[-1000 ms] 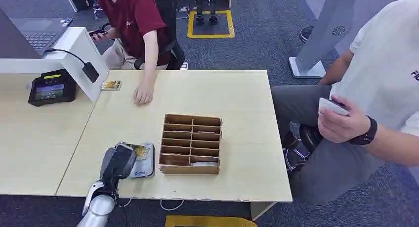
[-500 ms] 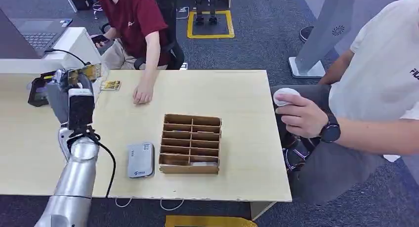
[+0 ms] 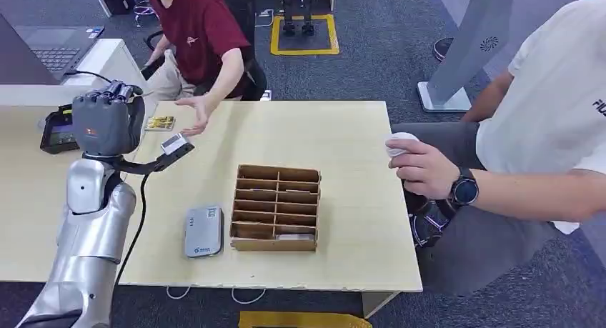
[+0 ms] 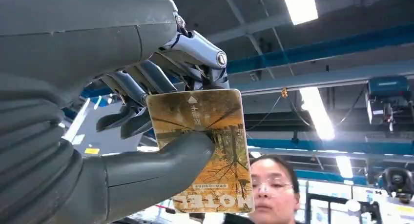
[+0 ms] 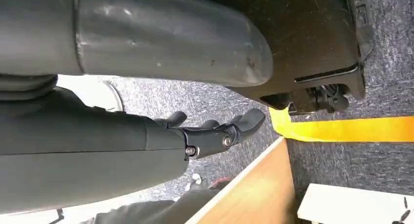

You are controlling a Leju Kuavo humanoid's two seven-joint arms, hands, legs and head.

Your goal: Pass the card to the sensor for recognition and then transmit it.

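Card held up in my left hand

My left hand point(image 3: 107, 123) pinches the card point(image 4: 205, 151) between thumb and fingers point(image 4: 146, 80) above the tabletop point(image 3: 343, 138); my right hand point(image 5: 215, 131) hangs open, holding nothing.

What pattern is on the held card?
Orange-yellow autumn tree scene; the card shows best in the left wrist view.

Head view looks down over the table point(image 3: 343, 128); left wrist faces the ceiling, right wrist the floor
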